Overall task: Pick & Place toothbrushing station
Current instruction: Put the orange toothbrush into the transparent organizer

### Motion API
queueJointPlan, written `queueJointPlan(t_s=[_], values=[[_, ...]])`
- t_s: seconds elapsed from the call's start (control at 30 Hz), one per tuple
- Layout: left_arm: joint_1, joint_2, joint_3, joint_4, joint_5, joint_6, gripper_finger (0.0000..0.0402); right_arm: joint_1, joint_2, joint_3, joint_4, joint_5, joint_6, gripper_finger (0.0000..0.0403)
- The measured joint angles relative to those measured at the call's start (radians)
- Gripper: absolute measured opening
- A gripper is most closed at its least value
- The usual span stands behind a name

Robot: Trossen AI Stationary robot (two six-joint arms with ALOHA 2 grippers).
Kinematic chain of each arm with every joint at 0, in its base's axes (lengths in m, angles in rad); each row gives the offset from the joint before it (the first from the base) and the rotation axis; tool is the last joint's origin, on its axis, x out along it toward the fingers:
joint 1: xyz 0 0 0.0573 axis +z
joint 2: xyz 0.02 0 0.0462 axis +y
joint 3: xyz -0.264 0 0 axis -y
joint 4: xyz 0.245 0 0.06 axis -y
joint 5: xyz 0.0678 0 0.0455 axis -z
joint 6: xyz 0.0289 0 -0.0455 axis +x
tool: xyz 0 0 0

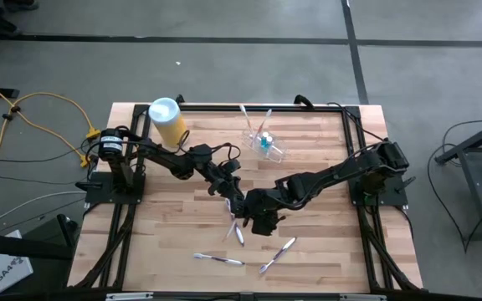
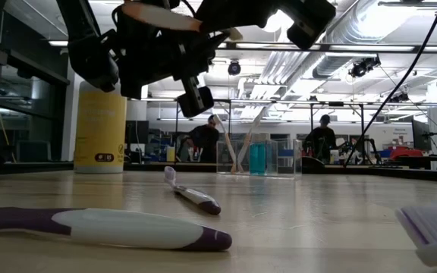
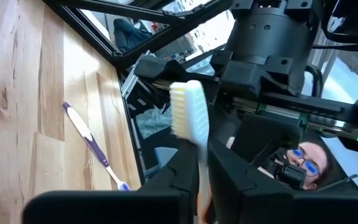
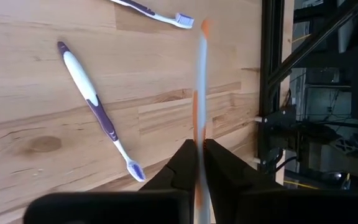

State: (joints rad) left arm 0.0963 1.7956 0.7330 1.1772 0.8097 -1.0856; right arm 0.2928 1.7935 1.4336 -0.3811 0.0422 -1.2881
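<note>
I am working over the middle of the pale wooden slatted surface (image 1: pixel 308 242), with both my arms meeting there. My left pincer (image 3: pixel 202 163) is pinching a white and orange toothbrush (image 3: pixel 190 118) tightly between its fingers, bristle head pointing away from the wrist. My right pincer (image 4: pixel 201 152) is closed just as narrowly on the same white and orange toothbrush (image 4: pixel 200 81), seen edge-on as a thin pale strip with an orange streak. From above, the two pincers are sitting right beside each other near the surface's centre, so each arm is crowding the other.

Loose purple and white toothbrushes are lying flat around me: one (image 1: pixel 218 259) near the front edge, another (image 1: pixel 277 254) just beside it to the right, and one (image 1: pixel 235 228) directly under my pincers. In the low view a purple and white toothbrush (image 2: pixel 105 228) is lying close to the camera, and another (image 2: pixel 192 193) farther back.

A tall yellow canister with a pale blue lid (image 1: pixel 167 119) is standing at the back left corner, near my left arm's base. People are showing in the room beyond.

The small clear colourless plastic holder cup (image 1: pixel 264 142) is sitting at the back of the surface, well apart from both pincers. It is transparent, with pale brush handles leaning out of it and something teal blue inside.
</note>
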Motion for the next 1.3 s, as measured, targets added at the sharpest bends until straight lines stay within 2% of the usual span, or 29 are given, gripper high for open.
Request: queueJointPlan(t_s=[0.13,0.53,0.93,1.3], values=[[0.000,-0.001,0.000,-0.001,0.001,0.013,0.0007,-0.001,0.000,-0.001,-0.009,-0.018,0.005,0.0031],[0.001,0.001,0.000,-0.007,0.000,0.049,0.0004,0.004,0.000,0.002,-0.015,0.003,0.090,0.0070],[0.021,0.001,0.000,-0.004,0.007,0.138,0.0003,0.079,-0.002,0.001,-0.099,0.332,0.325,0.0146],[0.052,0.001,-0.002,-0.002,0.007,0.232,0.0002,0.177,-0.087,0.000,-0.214,0.546,0.560,0.0160]])
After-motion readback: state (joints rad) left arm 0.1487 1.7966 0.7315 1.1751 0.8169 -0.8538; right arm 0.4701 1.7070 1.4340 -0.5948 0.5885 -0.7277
